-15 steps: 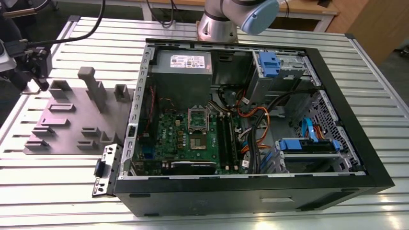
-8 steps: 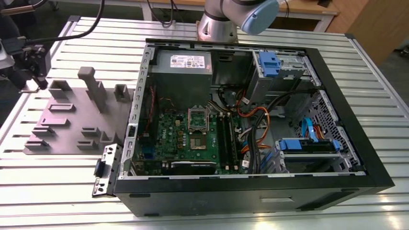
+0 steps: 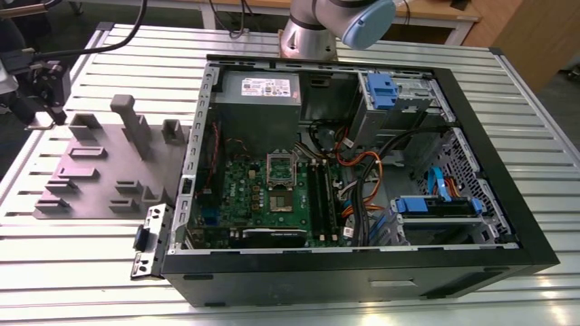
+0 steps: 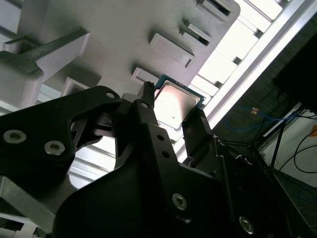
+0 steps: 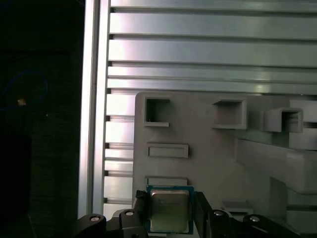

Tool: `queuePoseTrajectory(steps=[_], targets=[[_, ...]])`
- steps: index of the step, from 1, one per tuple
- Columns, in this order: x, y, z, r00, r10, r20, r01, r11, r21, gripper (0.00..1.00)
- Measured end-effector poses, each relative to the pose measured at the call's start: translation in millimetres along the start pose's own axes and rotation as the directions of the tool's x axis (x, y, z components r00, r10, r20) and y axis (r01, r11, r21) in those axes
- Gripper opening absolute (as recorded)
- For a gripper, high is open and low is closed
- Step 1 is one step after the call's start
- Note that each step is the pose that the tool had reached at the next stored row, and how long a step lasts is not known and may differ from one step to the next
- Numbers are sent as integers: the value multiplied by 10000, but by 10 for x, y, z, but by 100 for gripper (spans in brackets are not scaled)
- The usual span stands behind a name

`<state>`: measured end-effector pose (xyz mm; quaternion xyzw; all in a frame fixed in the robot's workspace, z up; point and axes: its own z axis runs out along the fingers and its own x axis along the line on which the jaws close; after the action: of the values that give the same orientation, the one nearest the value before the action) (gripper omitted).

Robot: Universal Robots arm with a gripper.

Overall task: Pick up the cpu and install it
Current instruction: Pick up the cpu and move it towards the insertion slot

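Observation:
The cpu (image 5: 170, 210), a small square chip with a silver-grey top and a blue-green rim, sits between my gripper's two black fingers (image 5: 200, 212). The gripper (image 5: 171, 213) is shut on the cpu, one finger against each of two opposite edges. In the second wrist view the cpu (image 4: 174, 103) shows again in the gripper (image 4: 174, 113), just above the grey fixture plate (image 4: 124, 29). In the exterior view the gripper (image 3: 43, 112) hangs at the far left, over the plate's far left corner. The open socket (image 3: 279, 201) lies on the green motherboard inside the case.
The open black computer case (image 3: 363, 272) lies on the slatted aluminium table (image 3: 81, 278), with memory sticks, cables and drive bays inside. The grey fixture plate (image 3: 100, 170) carries raised blocks and posts. A silver-grey bracket (image 3: 148, 241) lies by the case. The table's edge (image 5: 91, 124) runs close to the gripper.

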<state>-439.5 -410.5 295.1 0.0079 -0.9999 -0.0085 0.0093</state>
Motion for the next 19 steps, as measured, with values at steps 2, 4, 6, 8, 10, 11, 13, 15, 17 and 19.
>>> queuePoseTrajectory(steps=[2, 4, 6, 8, 10, 11, 13, 15, 17, 19], targets=[[0, 0, -5, 10000, 1, -2, -1, 10000, 2, 47], [0, 1, -10, 10000, 0, -3, 0, 10000, 2, 47], [0, 3, -16, 10000, 1, -3, -1, 10000, 2, 47], [1, 3, -21, 10000, 0, -2, 0, 10000, 2, 47], [1, 3, -30, 10000, 0, -5, 0, 10000, 4, 47], [1, 3, -34, 10000, 0, -5, 0, 10000, 3, 47], [1, 4, -43, 10000, 0, -3, 0, 10000, 3, 47], [1, 5, -55, 10000, 2, -3, -2, 10000, 3, 47], [1, 5, -62, 10000, 3, -1, -3, 10000, 1, 47], [1, 6, -67, 10000, 5, -2, -5, 10000, 2, 47]])
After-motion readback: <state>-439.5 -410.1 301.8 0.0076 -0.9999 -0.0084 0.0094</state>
